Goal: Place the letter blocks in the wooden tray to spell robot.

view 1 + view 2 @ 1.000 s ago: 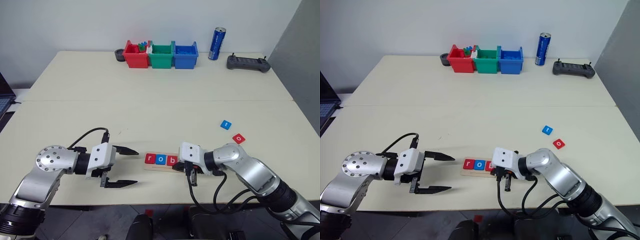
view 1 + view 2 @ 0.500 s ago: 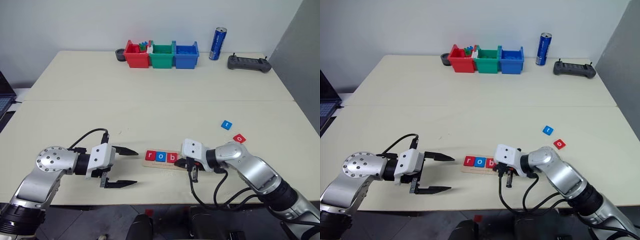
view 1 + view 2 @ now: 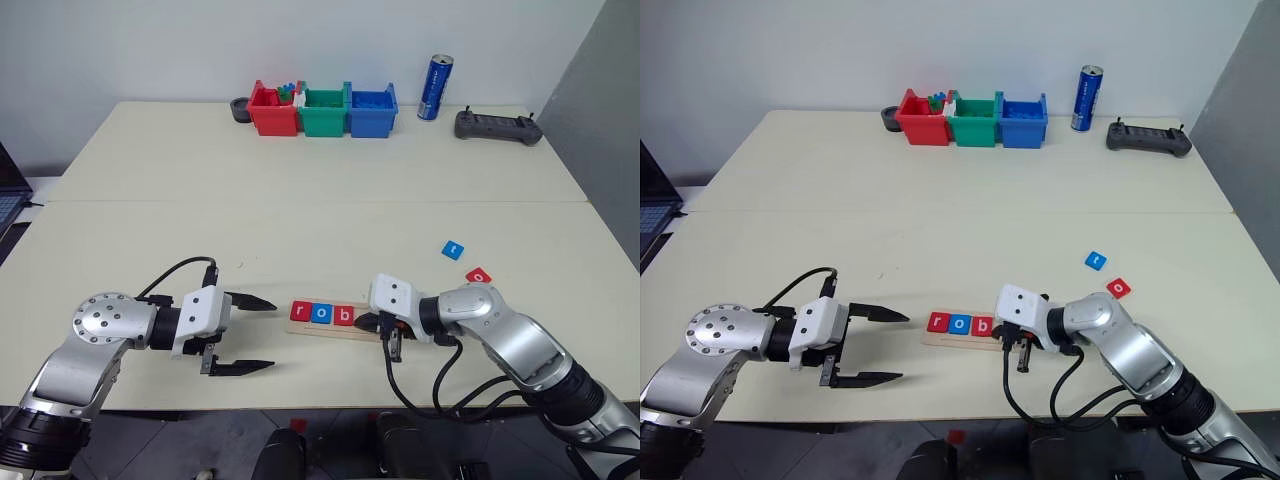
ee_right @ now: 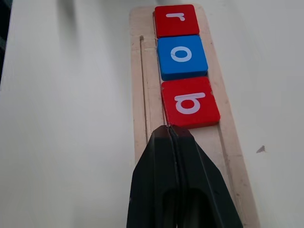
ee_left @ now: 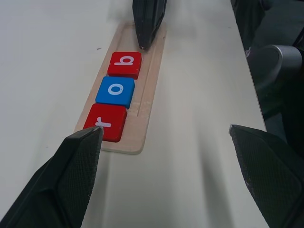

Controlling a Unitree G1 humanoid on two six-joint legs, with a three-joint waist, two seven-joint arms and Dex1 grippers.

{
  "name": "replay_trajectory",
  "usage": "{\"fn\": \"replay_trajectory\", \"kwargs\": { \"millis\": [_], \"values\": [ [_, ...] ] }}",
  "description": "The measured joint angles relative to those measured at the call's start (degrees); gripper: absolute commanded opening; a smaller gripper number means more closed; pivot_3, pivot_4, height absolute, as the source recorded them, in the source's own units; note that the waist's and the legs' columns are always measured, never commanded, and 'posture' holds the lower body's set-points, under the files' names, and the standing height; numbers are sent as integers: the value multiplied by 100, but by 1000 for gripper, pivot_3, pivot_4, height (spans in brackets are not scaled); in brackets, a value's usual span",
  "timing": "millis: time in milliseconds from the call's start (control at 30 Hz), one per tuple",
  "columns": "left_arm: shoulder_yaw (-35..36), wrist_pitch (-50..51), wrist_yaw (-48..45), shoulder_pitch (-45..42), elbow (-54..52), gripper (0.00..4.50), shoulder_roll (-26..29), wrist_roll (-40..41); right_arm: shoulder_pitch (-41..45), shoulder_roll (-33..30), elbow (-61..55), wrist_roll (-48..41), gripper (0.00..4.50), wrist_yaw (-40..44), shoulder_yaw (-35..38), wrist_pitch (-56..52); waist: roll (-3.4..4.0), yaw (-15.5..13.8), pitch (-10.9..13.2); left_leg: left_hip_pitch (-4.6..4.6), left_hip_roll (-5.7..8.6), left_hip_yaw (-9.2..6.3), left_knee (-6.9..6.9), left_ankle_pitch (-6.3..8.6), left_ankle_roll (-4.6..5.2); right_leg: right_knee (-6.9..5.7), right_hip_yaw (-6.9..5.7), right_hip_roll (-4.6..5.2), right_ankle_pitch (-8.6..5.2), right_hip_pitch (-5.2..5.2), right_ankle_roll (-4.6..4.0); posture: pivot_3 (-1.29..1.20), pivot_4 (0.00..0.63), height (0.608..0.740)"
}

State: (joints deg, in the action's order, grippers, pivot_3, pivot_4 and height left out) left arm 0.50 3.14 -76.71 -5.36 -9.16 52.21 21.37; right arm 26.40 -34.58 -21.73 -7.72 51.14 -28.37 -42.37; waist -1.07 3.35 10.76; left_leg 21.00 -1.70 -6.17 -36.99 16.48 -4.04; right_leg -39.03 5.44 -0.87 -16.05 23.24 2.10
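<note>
The wooden tray (image 3: 318, 330) lies near the table's front edge, between my two grippers. From its left end it holds three letter blocks side by side: a red r (image 3: 301, 312), a blue o (image 3: 322, 313) and a red b (image 3: 343, 316). My right gripper (image 4: 168, 129) is shut and empty. Its tips rest in the tray's groove against the b block's free edge. A blue t block (image 3: 453, 249) and a red o block (image 3: 479, 275) lie loose on the table to the right. My left gripper (image 3: 247, 334) is open and empty, left of the tray.
Red (image 3: 271, 110), green (image 3: 324, 111) and blue (image 3: 372, 111) bins stand in a row at the far edge. Beside them are a small black round holder (image 3: 238, 108), a blue can (image 3: 434, 87) and a black controller (image 3: 496, 126). A laptop corner (image 3: 6, 205) shows at far left.
My right gripper has eased slightly to the right along the tray, so the b block now shows fully. The left arm has stayed put.
</note>
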Motion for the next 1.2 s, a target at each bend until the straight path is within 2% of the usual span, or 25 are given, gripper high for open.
{"fn": "replay_trajectory", "kwargs": {
  "millis": [667, 800, 867, 933, 1200],
  "values": [
    [0, 41, 118, -27, -91, 4500, -5, 3, 221, 212, 232, 194, 31, 69, -73, 116, 0, 1, 0, 0, 0, 0, 0, 0, 0, 0, 0, 0, 0, 0, 0, 0, 150, 740],
    [3, 118, 132, -26, -140, 4500, -58, 76, 169, 138, -14, 65, 31, 85, 159, 19, 0, 0, 0, 1, 0, -1, 1, 0, 0, 0, 0, 0, 0, 0, 0, 0, 150, 740],
    [15, 213, 147, -21, -177, 4500, -71, 155, 23, 55, -324, -95, 377, 39, 528, -145, 0, -4, 0, 4, 0, -2, 1, 0, 0, 0, -1, 1, 0, 0, 0, 0, 150, 740],
    [75, 297, 180, 3, -222, 4500, -71, 261, -241, -27, -617, -261, 914, -140, 1065, -360, -1, -15, 0, 4, 2, -4, 0, 0, 0, 1, -4, 3, 0, 0, 0, 0, 150, 740],
    [143, 537, 234, -112, -381, 4500, -108, 465, -1521, -93, -1201, -451, 3785, -1125, 3127, -971, -1, -19, 0, 3, 2, -1, 1, 0, 0, 0, 0, 2, 0, -1, 1, 0, 150, 740]
  ]
}}
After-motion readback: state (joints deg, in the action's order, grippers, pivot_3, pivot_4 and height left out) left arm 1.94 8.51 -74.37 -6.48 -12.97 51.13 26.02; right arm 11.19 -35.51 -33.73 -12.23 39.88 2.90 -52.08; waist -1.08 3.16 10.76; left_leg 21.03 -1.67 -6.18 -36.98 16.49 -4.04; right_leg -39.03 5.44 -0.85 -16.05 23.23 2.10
